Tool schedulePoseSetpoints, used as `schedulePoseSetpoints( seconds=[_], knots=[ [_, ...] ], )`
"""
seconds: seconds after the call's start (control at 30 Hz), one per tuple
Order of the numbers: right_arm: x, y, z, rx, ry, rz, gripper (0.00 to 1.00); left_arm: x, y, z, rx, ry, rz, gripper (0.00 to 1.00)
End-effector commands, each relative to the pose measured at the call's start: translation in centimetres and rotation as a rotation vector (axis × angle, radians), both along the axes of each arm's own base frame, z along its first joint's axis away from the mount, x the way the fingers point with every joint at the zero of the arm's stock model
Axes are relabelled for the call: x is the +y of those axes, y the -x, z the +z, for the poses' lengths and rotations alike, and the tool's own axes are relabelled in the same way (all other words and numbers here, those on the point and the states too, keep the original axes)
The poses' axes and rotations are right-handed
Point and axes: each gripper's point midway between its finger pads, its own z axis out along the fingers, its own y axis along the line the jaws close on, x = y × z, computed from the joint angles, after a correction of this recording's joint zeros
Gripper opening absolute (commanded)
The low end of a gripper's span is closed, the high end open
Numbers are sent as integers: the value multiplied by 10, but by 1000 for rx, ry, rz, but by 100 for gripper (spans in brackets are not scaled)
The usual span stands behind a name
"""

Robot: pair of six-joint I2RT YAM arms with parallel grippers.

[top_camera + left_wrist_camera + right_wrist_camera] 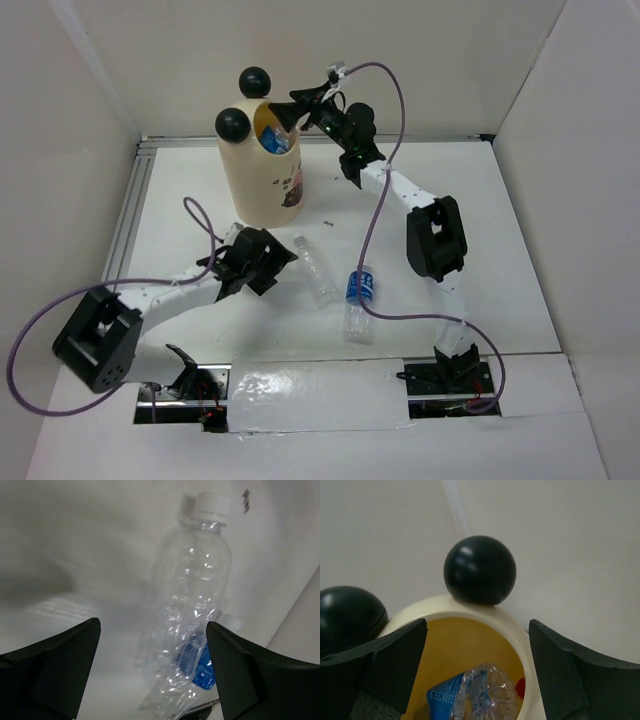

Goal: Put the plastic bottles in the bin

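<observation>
— Plastic bottles (pixel 315 268), then: where are they, from where you stand?

— Two lie on the surface (pixel 520 260) and one is in the bin (pixel 262 185). The clear bottle (pixel 192 605) with the white cap (pixel 212 505) lies on its side just ahead of the left pincer (pixel 283 268). In that wrist's view it sits in the gap framed by the two fingers (pixel 55 672) (I see no contact with either).

— And that pincer's jaws?

— Spread wide, holding nothing. The blue-labelled bottle (pixel 360 298) lies just past the clear bottle, on the side away from the left pincer. The two are close together, and whether they touch I cannot tell.

— The other arm?

— The right pincer (pixel 477 625) hangs over the bin's mouth, its fingers far apart with nothing between them. Straight beneath it, down in the yellowish inside, is a crumpled bottle (pixel 482 695) with a blue label. One black ball (pixel 480 570) sits on the rim right in front of that pincer. The second ball (pixel 347 615) shows partly behind one of its fingers.

— Is the bin upright?

— Upright, yes (dark print on its side), standing near the left pincer, off to one side of it, while the right arm reaches across to its rim.
</observation>
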Motion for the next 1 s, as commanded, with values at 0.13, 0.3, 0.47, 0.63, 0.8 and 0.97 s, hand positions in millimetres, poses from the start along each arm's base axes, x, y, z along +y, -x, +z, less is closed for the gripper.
schedulePoseSetpoints(
  seconds=[0.13,0.3,0.47,0.63,0.8,0.97],
  knots=[
    [-57,67,135,-249,-24,-8,97,-45,-61,34,-131,-18,-76,99],
    [-112,67,120,-217,108,-76,100,-57,-79,25,-146,-54,-112,99],
    [-164,56,57,31,344,-153,100,-67,-78,-3,-32,-314,-285,99],
    [-218,75,-17,223,404,-124,100,-84,-79,-18,-29,-389,-380,99],
    [-241,112,-58,275,452,-148,100,-100,-75,-32,-11,-441,-447,91],
    [-254,130,-91,356,477,-116,100,-100,-71,-25,-49,-505,-505,62]
  ],
)
